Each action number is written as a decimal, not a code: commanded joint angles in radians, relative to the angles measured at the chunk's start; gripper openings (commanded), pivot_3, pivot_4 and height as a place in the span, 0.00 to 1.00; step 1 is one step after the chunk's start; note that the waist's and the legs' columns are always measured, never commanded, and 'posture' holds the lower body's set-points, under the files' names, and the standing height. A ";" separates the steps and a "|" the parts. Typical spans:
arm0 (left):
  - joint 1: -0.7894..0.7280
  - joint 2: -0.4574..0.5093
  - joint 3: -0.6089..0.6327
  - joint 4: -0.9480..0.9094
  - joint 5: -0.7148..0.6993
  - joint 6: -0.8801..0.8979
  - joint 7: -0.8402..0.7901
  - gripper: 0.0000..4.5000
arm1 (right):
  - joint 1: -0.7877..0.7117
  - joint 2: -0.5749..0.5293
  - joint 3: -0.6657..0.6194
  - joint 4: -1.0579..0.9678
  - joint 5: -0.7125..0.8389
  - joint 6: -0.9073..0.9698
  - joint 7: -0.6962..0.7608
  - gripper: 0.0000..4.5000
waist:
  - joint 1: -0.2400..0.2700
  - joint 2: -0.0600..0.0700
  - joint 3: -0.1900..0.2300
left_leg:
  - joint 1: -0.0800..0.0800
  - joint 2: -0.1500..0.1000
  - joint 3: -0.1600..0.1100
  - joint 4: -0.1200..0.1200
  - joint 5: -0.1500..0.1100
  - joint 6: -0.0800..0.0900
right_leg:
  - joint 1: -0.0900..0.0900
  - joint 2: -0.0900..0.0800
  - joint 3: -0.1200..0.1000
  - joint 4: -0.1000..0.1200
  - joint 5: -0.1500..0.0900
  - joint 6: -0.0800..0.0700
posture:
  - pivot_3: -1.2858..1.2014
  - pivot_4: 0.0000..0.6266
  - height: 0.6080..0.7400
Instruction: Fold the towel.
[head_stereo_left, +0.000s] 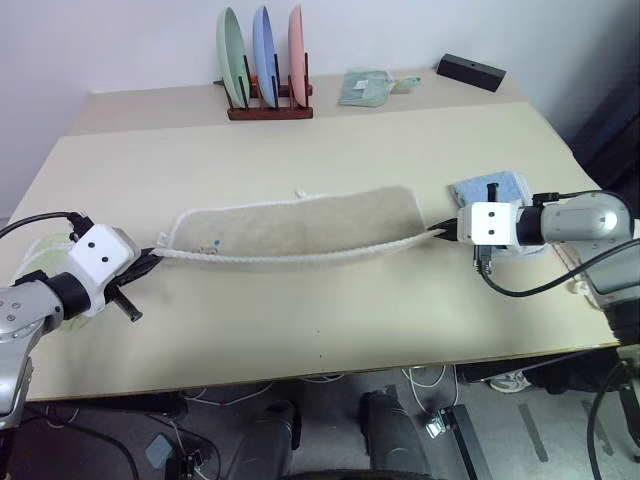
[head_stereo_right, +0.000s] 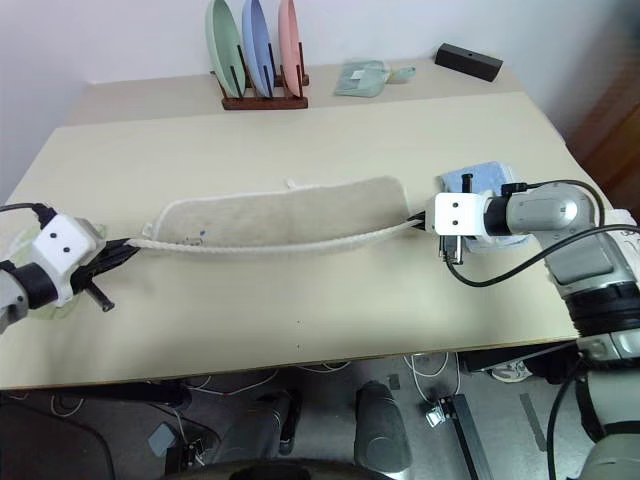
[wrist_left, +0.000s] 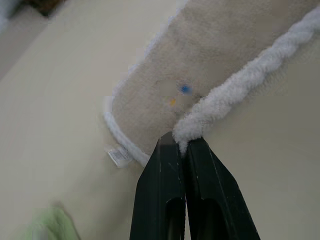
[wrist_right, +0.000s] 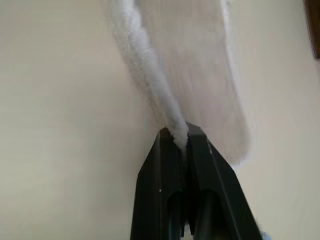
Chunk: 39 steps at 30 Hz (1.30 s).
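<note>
The towel (head_stereo_left: 300, 232) lay across the middle of the surface (head_stereo_left: 300, 330), its white corded edge stretched between the two hands. The left hand (wrist_left: 182, 145) was closed on one end of this edge, the right hand (wrist_right: 176, 136) on the other. To fold well, both hands should probably move together, keeping the edge tight and level.

The scene was evenly and softly lit, bright without glare, and the bench (head_stereo_left: 300, 330) carried only faint, diffuse shadows under the towel (head_stereo_left: 300, 235) and the plate rack (head_stereo_left: 268, 105). The head views were fairly sharp across the frame (a little softer toward the far wall). In the right wrist view the towel looked smeared and blurred, while the left wrist view lost focus at its corners.
</note>
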 joint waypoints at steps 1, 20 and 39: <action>0.062 0.017 0.078 -0.064 -0.039 0.036 -0.048 0.00 | 0.066 -0.050 -0.070 -0.103 0.078 0.099 0.054 0.01 | 0.006 0.000 0.000 | -0.001 0.000 0.000 0.000 0.000 0.000 | 0.000 0.000 0.000 0.000 0.000 0.000 | 0.52 0.24 0.99; -0.455 0.015 -0.296 0.536 0.181 -0.214 0.031 0.00 | -0.444 0.273 0.145 0.638 -0.281 -0.215 -0.116 0.01 | 0.019 0.000 0.000 | -0.002 -0.001 0.001 0.004 0.000 -0.001 | -0.002 0.002 0.000 -0.001 0.003 0.000 | 0.52 0.24 0.99; -0.590 -0.061 -0.311 0.758 0.180 -0.270 0.107 0.52 | -0.642 0.408 0.177 1.068 -0.434 -0.383 -0.320 0.40 | -0.010 0.000 0.000 | -0.002 -0.001 -0.001 0.002 0.001 -0.002 | -0.004 0.003 0.000 0.001 0.004 0.000 | 0.52 0.24 0.99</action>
